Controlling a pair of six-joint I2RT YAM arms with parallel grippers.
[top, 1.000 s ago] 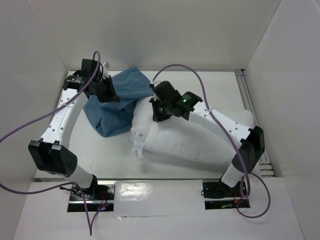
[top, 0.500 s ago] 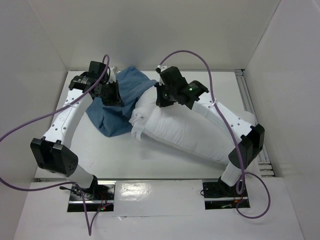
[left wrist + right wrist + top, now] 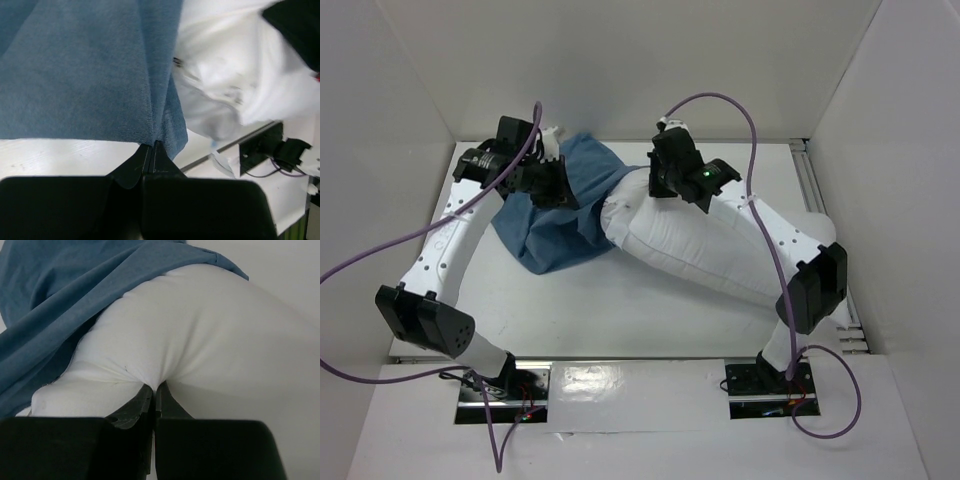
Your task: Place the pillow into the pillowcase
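**Pillow (image 3: 695, 250) end at the pillowcase (image 3: 550, 230), both grippers pinched on cloth**

The pillow is laid slantwise across the table (image 3: 620, 315), one end toward the near right and the other pointed left and away, where it meets the pillowcase. In the right wrist view a blue edge is seen draped over the top of the white end, so that end is at least partly covered. How far in it goes cannot be told. The pillowcase is bunched on the left half of the table, touching the pillow along its right side.

The right gripper (image 3: 155, 389) is closed on a pinch of pillow fabric at the far end, the fingers drawn together with a fold of white caught between them. The left gripper (image 3: 151, 148) is closed on a fold of the pillowcase's edge, just beside the pillow's end, with the blue cloth fanning out from the fingertips. The two grippers are near each other, with the pillow's far end between them.
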